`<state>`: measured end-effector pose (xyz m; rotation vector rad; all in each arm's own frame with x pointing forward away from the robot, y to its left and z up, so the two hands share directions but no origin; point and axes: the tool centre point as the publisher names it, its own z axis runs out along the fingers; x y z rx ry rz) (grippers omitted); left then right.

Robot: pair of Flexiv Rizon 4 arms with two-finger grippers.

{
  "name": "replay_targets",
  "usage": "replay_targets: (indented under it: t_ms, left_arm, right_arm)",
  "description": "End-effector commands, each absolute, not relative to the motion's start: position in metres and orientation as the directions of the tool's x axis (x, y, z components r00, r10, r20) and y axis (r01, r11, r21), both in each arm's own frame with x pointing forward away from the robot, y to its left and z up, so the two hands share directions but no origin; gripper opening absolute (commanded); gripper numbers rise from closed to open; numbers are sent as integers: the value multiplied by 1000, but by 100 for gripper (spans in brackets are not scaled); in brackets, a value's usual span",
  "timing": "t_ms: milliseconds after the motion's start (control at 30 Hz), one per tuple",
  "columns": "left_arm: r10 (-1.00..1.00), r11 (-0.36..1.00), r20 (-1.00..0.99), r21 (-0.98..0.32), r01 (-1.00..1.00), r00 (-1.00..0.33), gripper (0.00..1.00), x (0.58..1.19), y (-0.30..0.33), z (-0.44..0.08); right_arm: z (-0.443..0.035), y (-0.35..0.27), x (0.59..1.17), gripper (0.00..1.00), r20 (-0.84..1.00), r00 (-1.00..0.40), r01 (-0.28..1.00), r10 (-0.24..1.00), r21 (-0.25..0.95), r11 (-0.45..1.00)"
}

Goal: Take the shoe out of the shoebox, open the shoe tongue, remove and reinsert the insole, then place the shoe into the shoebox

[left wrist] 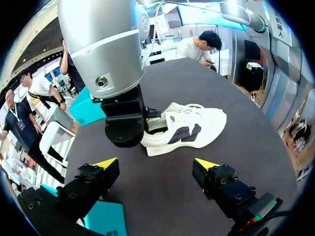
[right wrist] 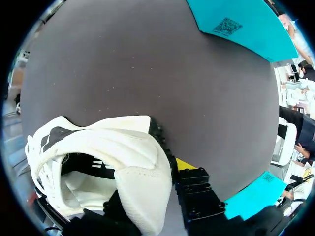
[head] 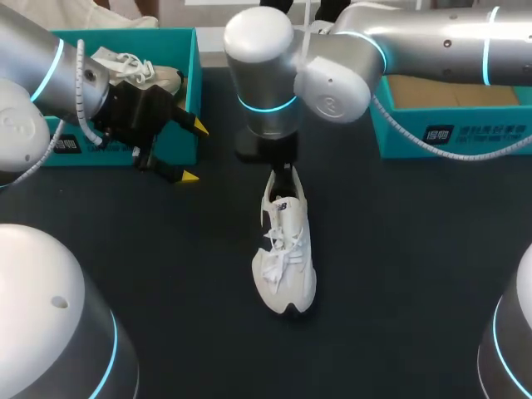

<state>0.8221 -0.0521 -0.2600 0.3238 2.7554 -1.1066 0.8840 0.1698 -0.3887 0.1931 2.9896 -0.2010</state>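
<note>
- Your shoe (head: 287, 274) lies on the table (head: 399, 266), out of the shoebox (head: 189, 91), with its toe toward you and its heel away.
- Your right gripper (head: 283, 172) is clenched on the heel collar. In the right wrist view one finger sits outside the heel and the other appears tucked inside (that is your anchor, so hold it firm).
- Your left gripper (head: 194, 151) hangs released beside the shoebox, well apart from the shoe and grasping nothing.
- The step in hand looks like gripping the shoe by the heel to lift it and place it into the shoebox. Keep the left gripper where it is, lift the shoe by the heel with the right gripper, and carry it toward the shoebox.
- Lift gently, since a hard tug would likely drag the shoe out of the right gripper's hold.
</note>
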Motion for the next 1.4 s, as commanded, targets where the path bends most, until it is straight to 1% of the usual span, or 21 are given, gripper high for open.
replay_targets:
  t_ms: [33, 133, 267, 367, 500, 567, 767, 967, 1000, 1033, 1067, 1400]
  left_arm:
    - [142, 705, -222, -661, 256, -965, 100, 822, -52, -260]
    - [142, 705, -222, -661, 256, -965, 100, 822, -52, -260]
    - [142, 705, -222, -661, 256, -965, 100, 822, -52, -260]
    - [142, 705, -222, -661, 256, -965, 100, 822, -52, -260]
    - [142, 705, -222, -661, 256, -965, 100, 822, -52, -260]
    - [142, 705, -222, -661, 256, -965, 100, 822, -52, -260]
    - [142, 705, -222, -661, 256, -965, 100, 822, -52, -260]
    - [142, 705, -222, -661, 256, -965, 100, 822, -52, -260]
    - [142, 705, -222, -661, 256, -965, 100, 822, -52, -260]
    - [142, 705, -222, -661, 256, -965, 100, 822, -52, -260]
    - [142, 705, -222, -661, 256, -965, 100, 822, -52, -260]
    - [142, 705, -222, -661, 256, -965, 100, 822, -52, -260]
  right_arm:
    - [-392, 175, 880, 0, -159, -977, 165, 141, -151, 975]
    - [-386, 173, 879, 0, -173, -972, 187, 158, -164, 969]
    - [-361, 173, 872, 0, -157, -978, 161, 134, -175, 971]
    - [-329, 170, 866, 0, -129, -987, 114, 92, -176, 978]
    - [-275, 167, 860, 0, -119, -991, 73, 57, -134, 988]
    - [-254, 165, 860, 0, -119, -992, 60, 43, -147, 987]
    - [-188, 162, 861, 0, -159, -987, 20, -3, -146, 989]
    - [-136, 152, 867, 0, -223, -973, -26, -61, -157, 987]
    - [-131, 150, 867, 0, -226, -971, -35, -72, -165, 986]
    - [-126, 147, 869, 0, -240, -969, -18, -61, -179, 984]
    - [-122, 146, 870, 0, -256, -965, -15, -56, -162, 987]
    - [-122, 146, 870, 0, -256, -965, -15, -56, -162, 987]
